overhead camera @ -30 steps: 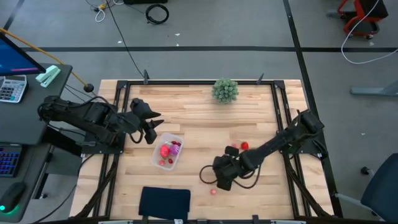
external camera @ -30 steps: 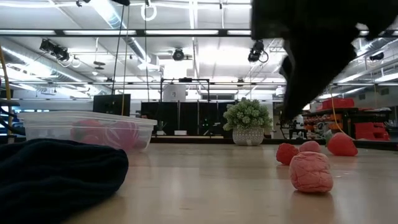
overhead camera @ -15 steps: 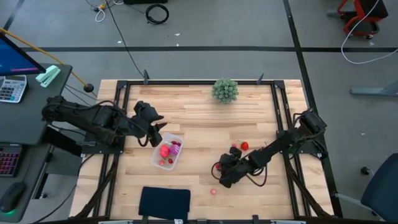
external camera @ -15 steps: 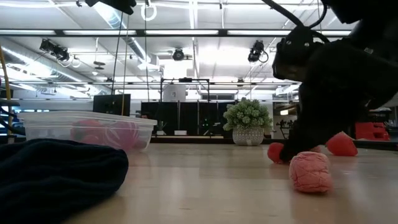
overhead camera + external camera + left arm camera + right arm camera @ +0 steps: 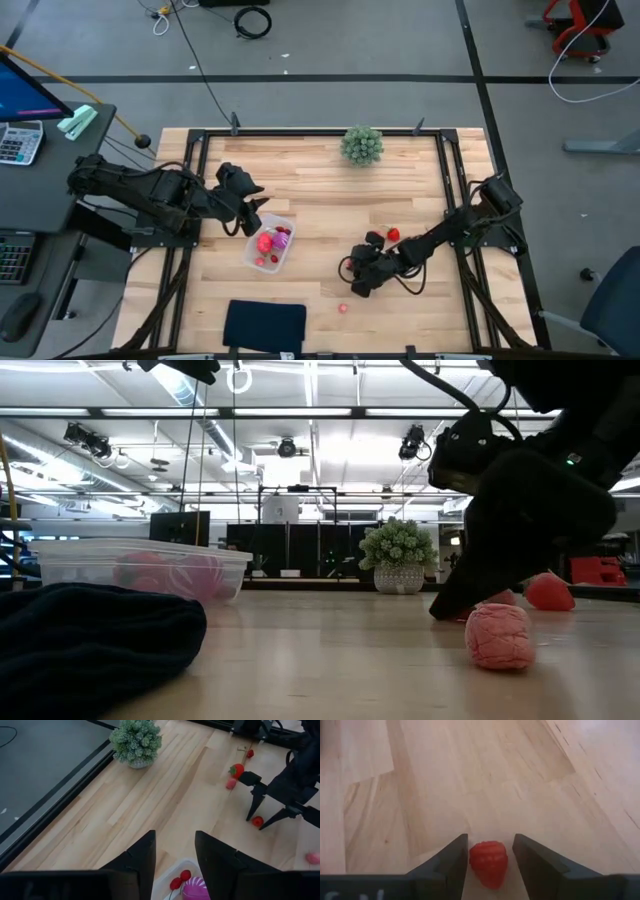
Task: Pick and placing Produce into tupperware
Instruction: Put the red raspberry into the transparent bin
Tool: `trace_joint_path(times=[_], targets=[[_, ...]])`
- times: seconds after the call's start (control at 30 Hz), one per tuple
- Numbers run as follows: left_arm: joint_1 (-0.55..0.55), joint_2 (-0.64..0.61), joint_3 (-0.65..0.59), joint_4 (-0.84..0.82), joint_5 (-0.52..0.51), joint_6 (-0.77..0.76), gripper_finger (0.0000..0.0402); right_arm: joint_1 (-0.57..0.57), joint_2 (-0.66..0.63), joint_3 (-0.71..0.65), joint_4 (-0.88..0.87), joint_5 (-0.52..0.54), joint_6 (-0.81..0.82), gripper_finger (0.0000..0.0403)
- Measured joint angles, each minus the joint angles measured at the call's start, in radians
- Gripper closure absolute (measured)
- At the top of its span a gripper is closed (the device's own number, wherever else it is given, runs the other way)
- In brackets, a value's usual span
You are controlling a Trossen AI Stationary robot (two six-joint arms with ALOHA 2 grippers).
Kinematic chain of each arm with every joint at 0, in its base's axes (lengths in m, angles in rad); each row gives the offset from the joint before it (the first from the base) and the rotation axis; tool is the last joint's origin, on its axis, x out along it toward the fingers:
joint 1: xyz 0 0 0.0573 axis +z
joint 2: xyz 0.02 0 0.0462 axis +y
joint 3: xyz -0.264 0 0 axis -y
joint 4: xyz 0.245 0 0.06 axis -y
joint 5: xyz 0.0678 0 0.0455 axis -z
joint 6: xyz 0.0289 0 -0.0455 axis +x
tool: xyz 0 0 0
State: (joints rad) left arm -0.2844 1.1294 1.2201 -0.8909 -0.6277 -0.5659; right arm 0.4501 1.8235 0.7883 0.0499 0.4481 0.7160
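Right wrist view: my right jaws [image 5: 489, 851] are down at the wooden surface [image 5: 470, 780], parted, with a small red berry [image 5: 489, 862] lying between the two fingers. There is a thin gap on each side of it (so I cannot say it is gripped). In the high view this right gripper [image 5: 356, 282] is in the middle-right part of the surface, with a pink piece [image 5: 343, 308] just beside it and a red piece [image 5: 393, 235] a little farther back.

My left jaws [image 5: 175, 851] hang by the far end of the tupperware [image 5: 269, 242], open and holding nothing. The tub stands left of centre, and inside it I see a pink-red piece [image 5: 265, 243], a purple-white ball [image 5: 282, 238] and small red berries [image 5: 180, 879]. A green plant [image 5: 361, 145] stands at the far edge, and a black pad [image 5: 264, 325] lies at the front edge.
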Motion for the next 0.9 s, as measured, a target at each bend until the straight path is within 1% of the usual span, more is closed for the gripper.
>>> trace_joint_path(times=[0.07, 0.2, 0.37, 0.6, 0.73, 0.77, 0.9], targets=[[0.0, 0.0, 0.0, 0.0, 0.0, -0.001, 0.0255, -0.006, -0.002, 0.0, 0.001, -0.022, 0.019, 0.0233], [0.0, 0.0, 0.0, 0.0, 0.0, -0.001, 0.0251, -0.004, -0.002, 0.0, -0.008, -0.03, 0.043, 0.025], [0.0, 0.0, 0.0, 0.0, 0.0, -0.001, 0.0258, 0.006, -0.002, 0.003, -0.05, -0.051, 0.089, 0.0275], [0.0, -0.001, 0.0, 0.0, 0.0, -0.001, 0.026, 0.002, -0.002, 0.0, -0.022, -0.027, 0.073, 0.0296], [0.0, -0.001, 0.0, 0.0, 0.0, -0.001, 0.0255, -0.016, -0.027, -0.003, -0.001, -0.049, 0.044, 0.0298], [0.0, -0.001, 0.0, 0.0, 0.0, 0.0, 0.0254, -0.019, -0.035, -0.004, -0.001, -0.046, 0.031, 0.0298], [0.0, -0.001, 0.0, 0.0, 0.0, 0.0, 0.0256, -0.029, -0.088, 0.021, 0.013, 0.047, -0.048, 0.0298]])
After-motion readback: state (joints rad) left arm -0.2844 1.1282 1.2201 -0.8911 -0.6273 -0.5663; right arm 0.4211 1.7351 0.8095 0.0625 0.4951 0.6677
